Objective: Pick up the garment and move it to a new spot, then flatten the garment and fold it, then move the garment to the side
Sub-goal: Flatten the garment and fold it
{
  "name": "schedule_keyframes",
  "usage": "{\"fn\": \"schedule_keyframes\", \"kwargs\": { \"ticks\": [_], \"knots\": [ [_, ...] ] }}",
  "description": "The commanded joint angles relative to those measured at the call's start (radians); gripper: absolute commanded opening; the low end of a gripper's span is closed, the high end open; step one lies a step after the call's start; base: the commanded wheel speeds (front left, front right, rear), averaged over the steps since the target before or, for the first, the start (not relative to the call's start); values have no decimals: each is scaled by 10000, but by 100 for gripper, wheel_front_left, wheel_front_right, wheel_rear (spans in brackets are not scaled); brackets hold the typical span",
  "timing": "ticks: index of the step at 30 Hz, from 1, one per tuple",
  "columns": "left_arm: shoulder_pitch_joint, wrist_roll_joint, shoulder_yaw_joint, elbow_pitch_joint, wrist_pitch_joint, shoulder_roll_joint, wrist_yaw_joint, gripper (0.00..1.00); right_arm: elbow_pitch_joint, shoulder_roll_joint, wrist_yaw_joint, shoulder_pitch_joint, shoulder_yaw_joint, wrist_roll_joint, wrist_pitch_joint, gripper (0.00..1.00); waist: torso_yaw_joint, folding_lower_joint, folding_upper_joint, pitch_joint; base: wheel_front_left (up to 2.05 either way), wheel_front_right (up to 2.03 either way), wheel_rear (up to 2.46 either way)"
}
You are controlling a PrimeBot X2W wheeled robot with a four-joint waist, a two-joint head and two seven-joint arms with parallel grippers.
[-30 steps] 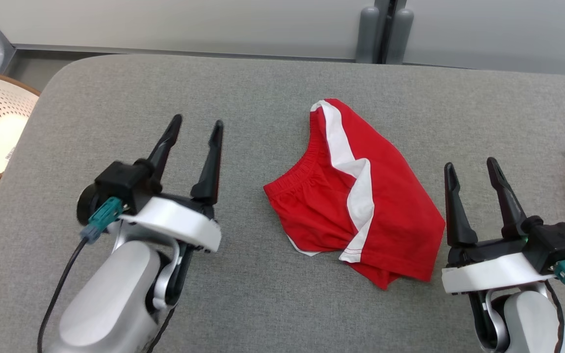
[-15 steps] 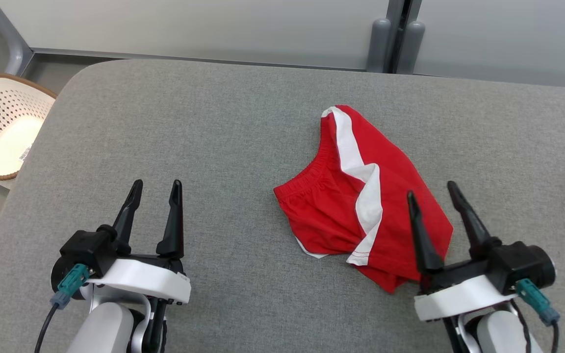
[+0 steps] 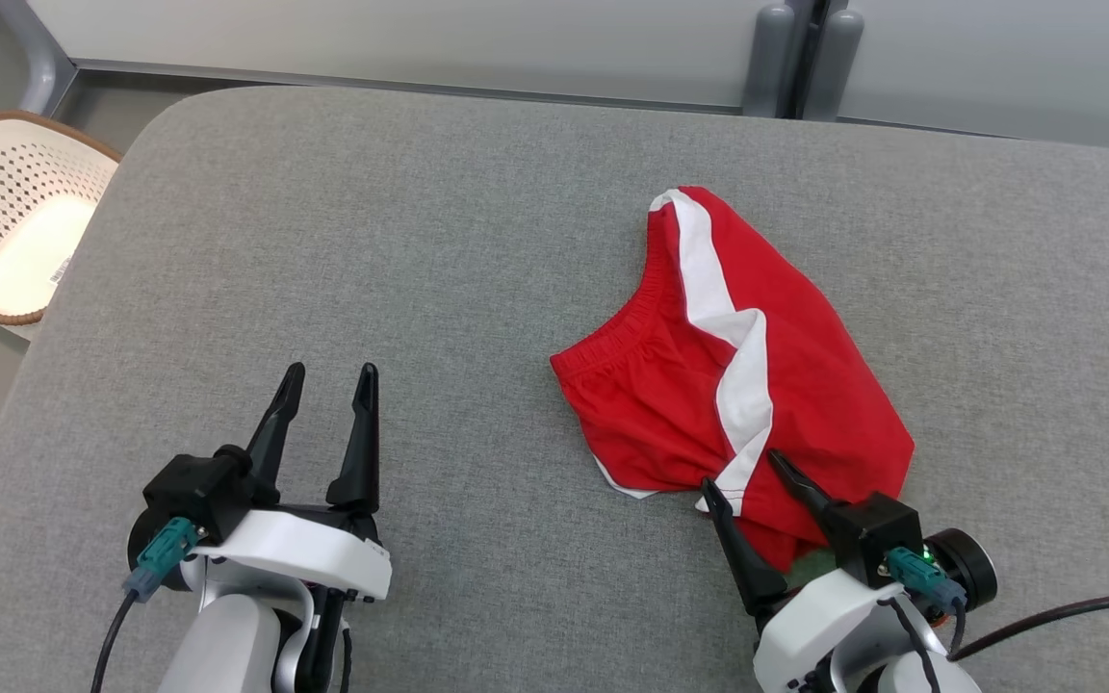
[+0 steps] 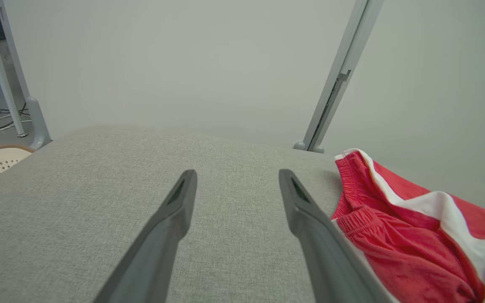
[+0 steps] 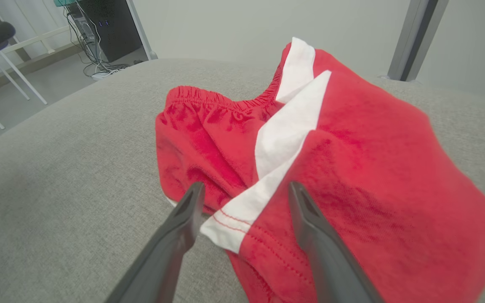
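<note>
A pair of red shorts [image 3: 805, 404] with a white stripe lies crumpled on the grey cushion [image 3: 372, 241], a bit toward 3 o'clock. The right gripper [image 3: 741, 472], at 5 o'clock, has its fingers spread wide, with the tips right at the shorts' near edge. The left gripper [image 3: 333, 371] sits at 7 o'clock, spread wide too. A white basket [image 3: 35, 173] is at 10 o'clock.

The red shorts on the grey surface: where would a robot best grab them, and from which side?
Probably the near hem corner of the red shorts, where the white stripe ends. It juts toward the robot as a thin, free edge, so a low approach from the near side lets one finger slide under. The right gripper, jaws open, points at it.
</note>
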Motion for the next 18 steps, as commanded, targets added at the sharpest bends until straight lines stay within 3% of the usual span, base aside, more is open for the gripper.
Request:
{"fn": "schedule_keyframes", "kwargs": {
  "ticks": [1, 11, 12, 13, 14, 15, 17, 18],
  "knots": [
    [-145, 116, 91, 49, -16, -16, -53, 100, 28, -29, -4, 92, -64, -127, 94, 100, 37, 0, 0, 29, 0, 0, 0],
    [-213, 359, 383, 333, -16, -150, -307, 100, -37, -29, -4, 168, -344, -258, 442, 100, 85, 0, 0, 36, 0, 0, 0],
    [-226, 377, 396, 345, -16, -156, -332, 100, -11, -29, -4, 158, -330, -228, 463, 90, 80, 0, 0, 41, 0, 0, 0],
    [-241, 398, 409, 354, -16, -163, -357, 100, 16, -29, -4, 140, -306, -208, 490, 55, 74, 0, 0, 46, 0, 0, 0],
    [-254, 407, 426, 356, -16, -166, -373, 100, 45, -29, -4, 114, -291, -198, 523, 31, 69, 0, 0, 51, 0, 0, 0],
    [-254, 407, 426, 356, -16, -166, -373, 100, 45, -29, -4, 114, -291, -198, 523, 31, 69, 0, 0, 51, 0, 0, 0],
    [-260, 426, 455, 369, -16, -169, -386, 100, 99, -29, -4, 45, -255, -171, 541, 0, 60, 0, 0, 65, 0, 0, 0],
    [-254, 419, 473, 376, -16, -171, -391, 100, 118, -29, -4, 7, -238, -165, 544, 0, 56, 0, 0, 70, 0, 0, 0]
  ]
}}
